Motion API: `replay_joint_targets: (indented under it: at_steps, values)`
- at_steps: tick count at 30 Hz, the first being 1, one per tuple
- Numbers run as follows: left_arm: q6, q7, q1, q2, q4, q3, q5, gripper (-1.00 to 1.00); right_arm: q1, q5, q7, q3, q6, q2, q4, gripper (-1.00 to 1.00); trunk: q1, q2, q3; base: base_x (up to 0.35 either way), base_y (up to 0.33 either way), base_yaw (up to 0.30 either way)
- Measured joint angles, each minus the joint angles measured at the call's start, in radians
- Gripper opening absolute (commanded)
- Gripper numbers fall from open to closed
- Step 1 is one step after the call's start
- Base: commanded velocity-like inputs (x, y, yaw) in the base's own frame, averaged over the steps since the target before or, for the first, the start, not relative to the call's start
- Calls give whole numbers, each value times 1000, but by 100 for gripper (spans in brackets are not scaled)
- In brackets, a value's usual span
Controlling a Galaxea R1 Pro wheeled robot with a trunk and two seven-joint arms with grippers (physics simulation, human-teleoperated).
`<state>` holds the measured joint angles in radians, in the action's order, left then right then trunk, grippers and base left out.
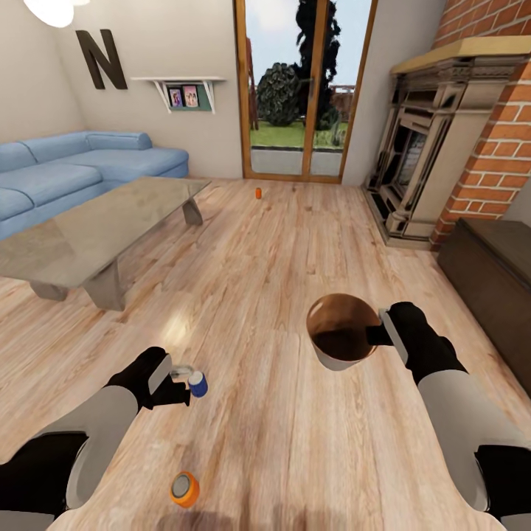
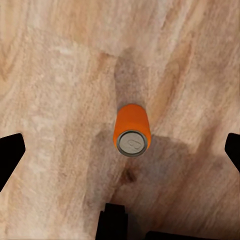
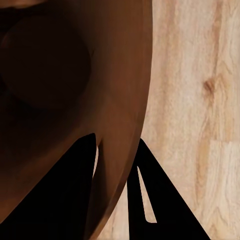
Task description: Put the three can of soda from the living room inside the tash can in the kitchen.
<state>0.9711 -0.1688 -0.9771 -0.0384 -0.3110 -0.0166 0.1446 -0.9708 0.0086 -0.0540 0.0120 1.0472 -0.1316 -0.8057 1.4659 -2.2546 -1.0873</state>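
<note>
Living room scene: the right gripper [image 1: 383, 333] was closed on the rim of the trash can [image 1: 341, 331], held above the plank floor [image 1: 295, 243]. The left gripper [image 1: 179, 382] was open and empty near the blue soda can [image 1: 198, 383]. One orange soda can [image 1: 184, 489] lay on the floor below it; another orange can [image 1: 258, 193] stood near the glass doors [image 1: 299, 88].

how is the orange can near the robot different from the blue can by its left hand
The near orange can is bright orange; the blue can is dark blue with a pale top. The near orange can stands free on the plank floor, untouched; the blue can sits right at the left gripper. The near orange can is closer to the robot; the blue can lies further out. Both are small drink cans.
</note>
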Motion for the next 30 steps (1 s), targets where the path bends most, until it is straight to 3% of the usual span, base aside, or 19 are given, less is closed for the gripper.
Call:
replay_joint_targets:
  at_steps: [22, 30]
  values:
    - [-4, 2, 1, 0, 8, 0, 4, 100, 3, 1, 0, 0, 0, 1, 1, -100, 84, -154, -69, 0, 0, 0]
    - [-53, 1, 2, 0, 10, 0, 0, 100, 3, 1, 0, -1, 0, 1, 1, -100, 115, -210, -94, 0, 0, 0]
